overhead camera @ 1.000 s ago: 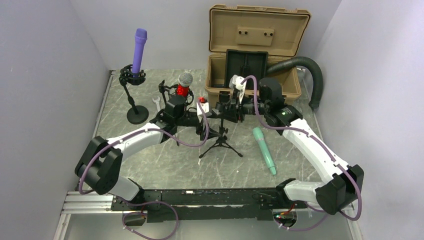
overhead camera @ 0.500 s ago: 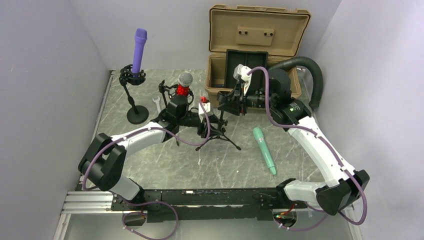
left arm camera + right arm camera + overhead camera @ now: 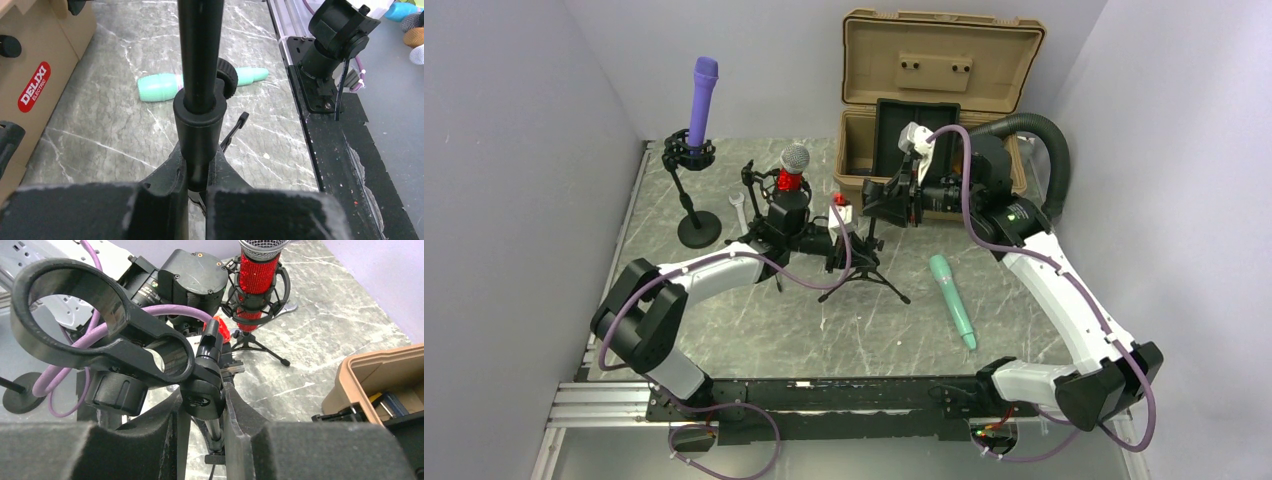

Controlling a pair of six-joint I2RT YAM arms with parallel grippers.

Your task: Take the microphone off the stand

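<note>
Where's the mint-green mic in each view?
Top external: mint-green mic lies flat, right of centre.
Left wrist: upper centre, partly hidden behind the stand pole.
Right wrist: not in view.
Shared landmark: tan case.

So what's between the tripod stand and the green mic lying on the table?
Only bare tabletop separates the tripod stand and green mic, per the top view.

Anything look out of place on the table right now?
The green mic lies loose on its side on the table, beside the tripod stand, whose clip is empty. Nothing spilled or broken shows.
</note>
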